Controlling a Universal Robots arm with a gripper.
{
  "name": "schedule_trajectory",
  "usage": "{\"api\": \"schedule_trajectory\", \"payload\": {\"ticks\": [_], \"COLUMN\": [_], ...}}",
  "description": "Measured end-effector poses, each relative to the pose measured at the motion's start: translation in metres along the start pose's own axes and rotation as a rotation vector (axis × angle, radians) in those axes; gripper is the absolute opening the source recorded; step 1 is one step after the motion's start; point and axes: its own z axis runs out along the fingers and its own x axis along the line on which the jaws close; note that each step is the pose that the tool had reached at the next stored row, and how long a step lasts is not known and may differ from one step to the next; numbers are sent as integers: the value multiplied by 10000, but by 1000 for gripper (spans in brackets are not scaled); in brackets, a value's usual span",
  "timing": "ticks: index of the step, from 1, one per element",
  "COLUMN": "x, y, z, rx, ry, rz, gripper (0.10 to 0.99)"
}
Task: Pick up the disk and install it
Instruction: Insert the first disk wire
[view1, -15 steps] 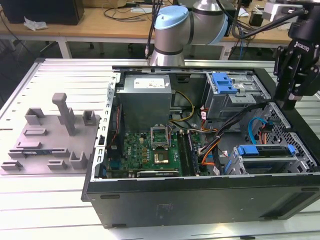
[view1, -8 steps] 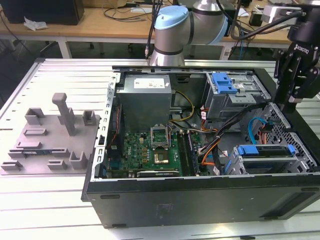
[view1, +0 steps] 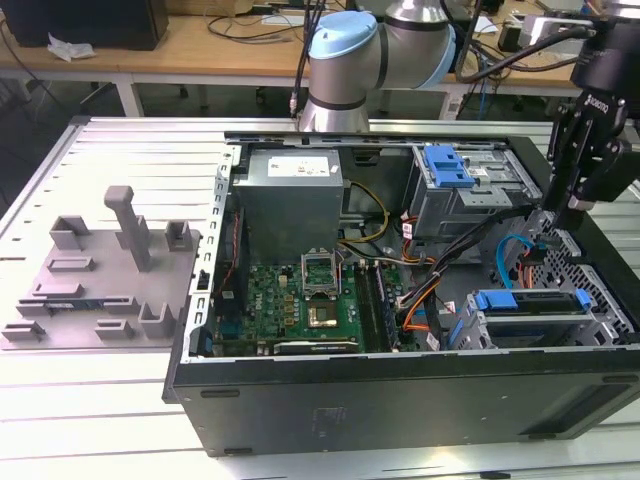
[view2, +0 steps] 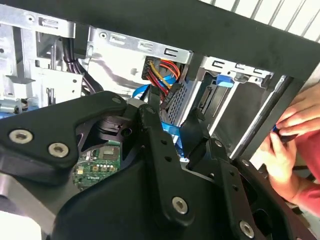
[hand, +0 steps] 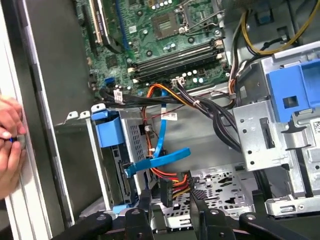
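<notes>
My gripper hangs inside the open computer case, at its end on the exterior view's right. In the first wrist view the gripper is open with nothing held between its black fingers. Just beyond the fingertips lie a black connector on orange and red wires and a flat blue cable. Beside the gripper, the disk's bright blue frame sits in the lower drive cage, also seen in the first wrist view. Its metal body is mostly hidden by the cage.
A person's hand is outside the case near the cage, pinching something small and blue. A second silver cage with a blue clip stands close by. The motherboard and power supply fill the middle. A grey fixture lies outside the case.
</notes>
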Motion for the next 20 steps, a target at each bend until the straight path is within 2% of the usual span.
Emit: {"api": "schedule_trajectory", "payload": {"ticks": [1,2,3,4,7,9,12,18,19,20], "x": [-24,-53,-67,-78,-88,-94,-102,-126,-128,-130], "y": [6,20,34,41,43,44,44,46,46,46], "z": [5,8,14,32,68,95,127,227,235,244], "rx": [48,108,137,156,188,223,257,258,259,259], "ry": [186,423,537,606,709,739,752,752,752,753], "rz": [11,24,28,24,8,-83,-191,-197,-197,-197], "gripper": [439,439,427,353,353,353,353,353,337,271]}}
